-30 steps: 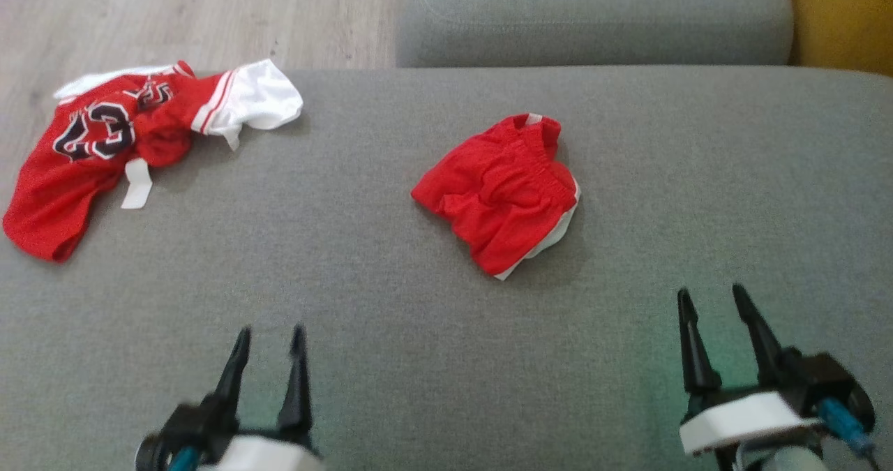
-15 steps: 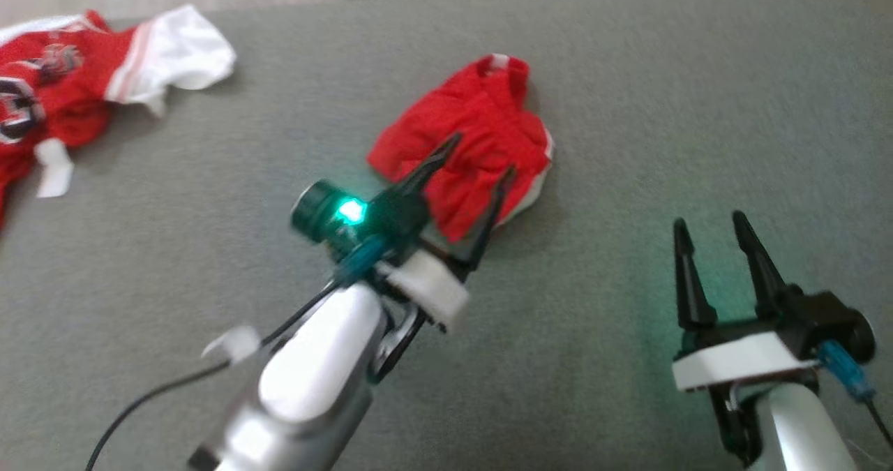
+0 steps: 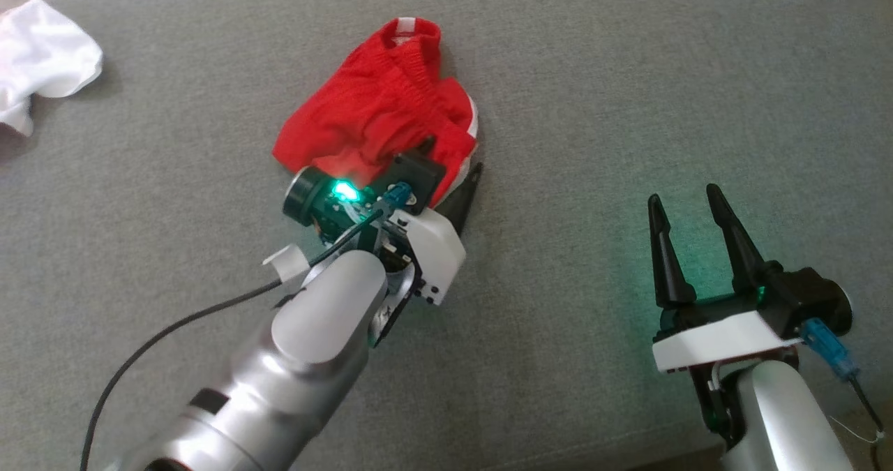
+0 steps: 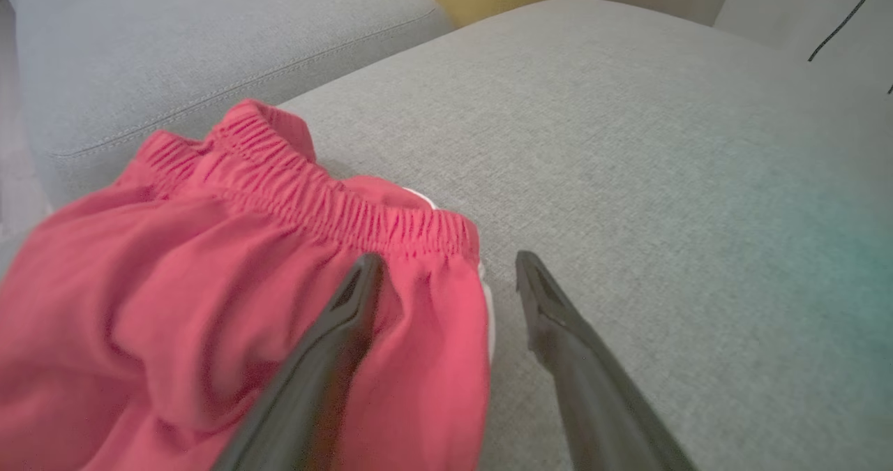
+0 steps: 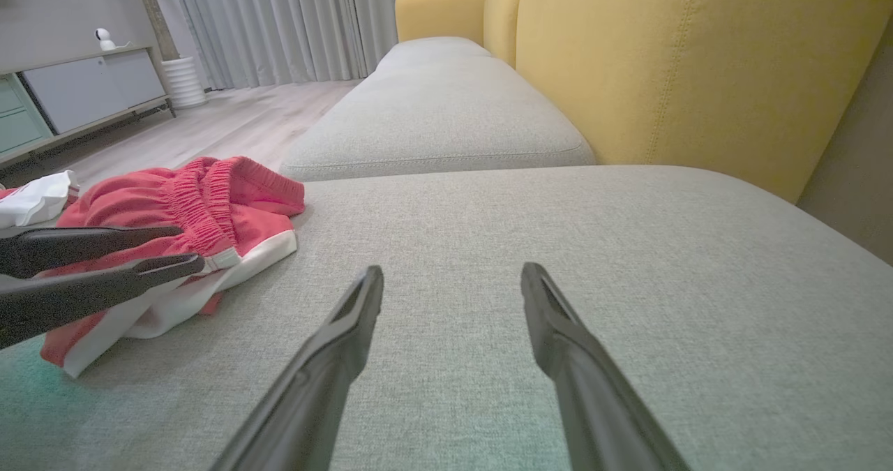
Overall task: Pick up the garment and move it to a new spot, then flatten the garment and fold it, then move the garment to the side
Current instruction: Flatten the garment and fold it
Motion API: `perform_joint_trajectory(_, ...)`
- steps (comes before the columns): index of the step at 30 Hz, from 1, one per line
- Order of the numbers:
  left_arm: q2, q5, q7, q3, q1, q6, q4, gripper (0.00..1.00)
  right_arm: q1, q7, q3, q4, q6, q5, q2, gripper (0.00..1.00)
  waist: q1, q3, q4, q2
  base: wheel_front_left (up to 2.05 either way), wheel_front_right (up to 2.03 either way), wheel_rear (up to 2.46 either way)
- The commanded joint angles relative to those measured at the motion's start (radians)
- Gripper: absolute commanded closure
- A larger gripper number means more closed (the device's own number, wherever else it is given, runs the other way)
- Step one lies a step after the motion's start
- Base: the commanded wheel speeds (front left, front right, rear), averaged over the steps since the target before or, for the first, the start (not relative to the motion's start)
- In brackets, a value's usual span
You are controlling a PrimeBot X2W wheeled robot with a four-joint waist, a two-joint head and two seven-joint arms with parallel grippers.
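Grey cushion (image 3: pixel 628 73) carries our crumpled red shorts (image 3: pixel 377 118) near its middle. We hold our left gripper (image 4: pixel 448 262) wide open and empty, one finger over the cloth and one over bare cushion, seemingly to pinch the waistband edge. Our right gripper (image 3: pixel 684 193) hovers open, empty, well apart.

Soft, even daylight lit the couch (image 3: pixel 628 73). A green lamp (image 3: pixel 342 192) glowed behind the left pincer (image 4: pixel 448 258), and green tinted the couch around the right pincer (image 3: pixel 682 195). Wrist views blurred toward the bases of the fingers (image 4: pixel 300 401).
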Motion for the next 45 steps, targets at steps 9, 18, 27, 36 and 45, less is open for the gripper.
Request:
perform_joint_trajectory(9, 0.004, -0.015, -0.028, -0.015, -0.1, 0.07, 0.09, 1.0, -0.024, -0.011, 0.02, -0.03, 0.008, 0.013, -0.005, 0.0, -0.0001, -0.006, -0.01, 0.0, 0.0, 0.0, 0.0)
perform_joint_trajectory(18, 0.004, -0.087, -0.179, -0.021, -0.112, 0.074, 0.045, 1.0, -0.009, -0.011, 0.009, -0.024, 0.008, 0.009, -0.005, 0.0, -0.0001, -0.042, 0.007, 0.0, 0.0, 0.0, 0.0)
perform_joint_trajectory(27, 0.004, -0.194, -0.331, -0.049, -0.153, 0.121, -0.177, 1.0, 0.015, -0.011, 0.006, -0.005, 0.008, 0.002, -0.005, 0.0, -0.0001, -0.122, 0.027, 0.0, 0.0, 0.0, 0.0)
perform_joint_trajectory(36, 0.044, -0.256, -0.368, 0.072, -0.04, 0.225, -0.293, 1.0, 0.044, -0.011, -0.033, -0.013, 0.008, -0.008, -0.005, 0.0, -0.0001, -0.153, 0.097, 0.0, 0.0, 0.0, 0.0)
perform_joint_trajectory(45, 0.14, -0.259, -0.37, 0.367, 0.314, 0.269, -0.392, 1.0, 0.045, -0.011, -0.047, -0.021, 0.008, -0.013, -0.005, 0.0, -0.0001, -0.136, 0.159, 0.0, 0.0, 0.0, 0.0)
